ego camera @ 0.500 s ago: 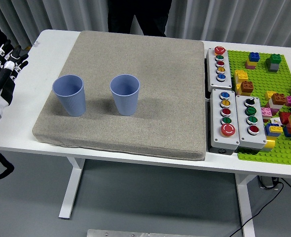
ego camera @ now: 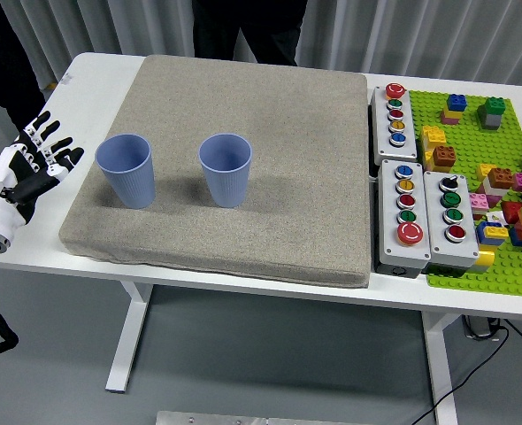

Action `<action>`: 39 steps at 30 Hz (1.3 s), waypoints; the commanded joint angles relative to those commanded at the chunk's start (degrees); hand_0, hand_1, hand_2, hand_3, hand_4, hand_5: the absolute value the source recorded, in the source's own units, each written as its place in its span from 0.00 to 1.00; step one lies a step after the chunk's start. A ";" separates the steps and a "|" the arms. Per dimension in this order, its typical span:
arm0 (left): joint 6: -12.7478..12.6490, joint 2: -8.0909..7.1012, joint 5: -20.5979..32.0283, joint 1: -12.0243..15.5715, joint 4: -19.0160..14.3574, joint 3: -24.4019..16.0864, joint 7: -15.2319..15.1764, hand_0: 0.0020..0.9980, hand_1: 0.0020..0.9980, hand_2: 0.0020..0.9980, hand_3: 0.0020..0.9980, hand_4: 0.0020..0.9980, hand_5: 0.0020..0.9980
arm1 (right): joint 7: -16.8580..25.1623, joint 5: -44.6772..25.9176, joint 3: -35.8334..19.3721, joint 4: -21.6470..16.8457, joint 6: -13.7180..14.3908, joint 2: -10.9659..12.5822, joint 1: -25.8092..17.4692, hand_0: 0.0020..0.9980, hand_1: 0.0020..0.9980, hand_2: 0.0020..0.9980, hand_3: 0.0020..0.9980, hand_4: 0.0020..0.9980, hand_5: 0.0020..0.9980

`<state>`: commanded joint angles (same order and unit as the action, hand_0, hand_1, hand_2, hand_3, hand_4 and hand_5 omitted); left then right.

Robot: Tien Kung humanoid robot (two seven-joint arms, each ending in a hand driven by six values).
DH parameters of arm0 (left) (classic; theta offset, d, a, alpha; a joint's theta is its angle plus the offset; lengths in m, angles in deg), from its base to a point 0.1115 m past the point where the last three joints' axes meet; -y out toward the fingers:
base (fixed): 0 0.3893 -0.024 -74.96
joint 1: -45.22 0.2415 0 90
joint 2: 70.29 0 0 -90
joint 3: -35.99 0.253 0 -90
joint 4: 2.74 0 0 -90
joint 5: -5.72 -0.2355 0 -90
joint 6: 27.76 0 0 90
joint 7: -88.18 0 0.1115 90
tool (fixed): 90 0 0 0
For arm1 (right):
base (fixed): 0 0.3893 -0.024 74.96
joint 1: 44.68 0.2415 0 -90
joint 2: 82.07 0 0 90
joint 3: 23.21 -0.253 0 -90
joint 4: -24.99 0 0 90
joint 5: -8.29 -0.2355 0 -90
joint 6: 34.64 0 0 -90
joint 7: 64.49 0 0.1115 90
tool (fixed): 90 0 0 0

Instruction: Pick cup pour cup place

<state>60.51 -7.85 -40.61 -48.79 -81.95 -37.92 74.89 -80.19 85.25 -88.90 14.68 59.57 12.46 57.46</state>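
Two blue cups (ego camera: pixel 125 169) (ego camera: pixel 225 168) upright on grey mat (ego camera: pixel 287 133), button boxes (ego camera: pixel 420 217) and brick plate (ego camera: pixel 491 177) right, left hand (ego camera: pixel 33 168) spread wide, empty, beside mat, person (ego camera: pixel 243 27) cut off

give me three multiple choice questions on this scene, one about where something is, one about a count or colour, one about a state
1. Where do the two cups stand?
A. on the grey mat
B. on the green baseplate
C. on the bare table

2. What colour are the cups?
A. red
B. blue
C. yellow

3. How is the left hand?
A. closed on a cup
B. open, holding nothing
C. pressing a button

Answers:
1 A: the left cup and right cup both stand upright on the grey mat.
2 B: both are blue.
3 B: the left hand has spread fingers, apart from the left cup, at the table's left edge.
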 joint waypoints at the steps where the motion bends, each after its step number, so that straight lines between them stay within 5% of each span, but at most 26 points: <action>1: 0.09 0.36 -0.72 -0.13 0.19 0.31 0.12 0.90 0.89 1.00 1.00 0.83 0.16 | 0.00 -0.08 0.14 0.00 0.01 -0.02 0.04 0.68 0.64 0.58 0.58 0.00 0.18; 32: 1.20 2.03 -4.36 0.55 2.68 3.25 1.40 0.92 0.90 1.00 1.00 0.85 0.20 | -0.12 -0.69 0.56 0.00 0.03 -0.48 -0.14 0.67 0.64 0.57 0.58 0.00 0.20; 38: 1.70 2.03 -4.87 1.23 2.89 2.98 1.58 0.92 0.90 1.00 1.00 0.86 0.24 | -0.15 -0.43 0.45 0.00 -0.07 -0.55 -0.37 0.67 0.64 0.57 0.58 0.00 0.21; 39: 1.73 2.03 -4.95 1.33 2.94 2.95 1.62 0.92 0.90 1.00 1.00 0.97 0.42 | -0.16 -0.35 0.41 0.00 -0.09 -0.56 -0.43 0.67 0.64 0.57 0.58 0.00 0.21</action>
<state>62.24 -5.82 -45.56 -47.46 -79.00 -34.97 76.51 -80.35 84.90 -88.49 14.68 59.48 11.90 57.03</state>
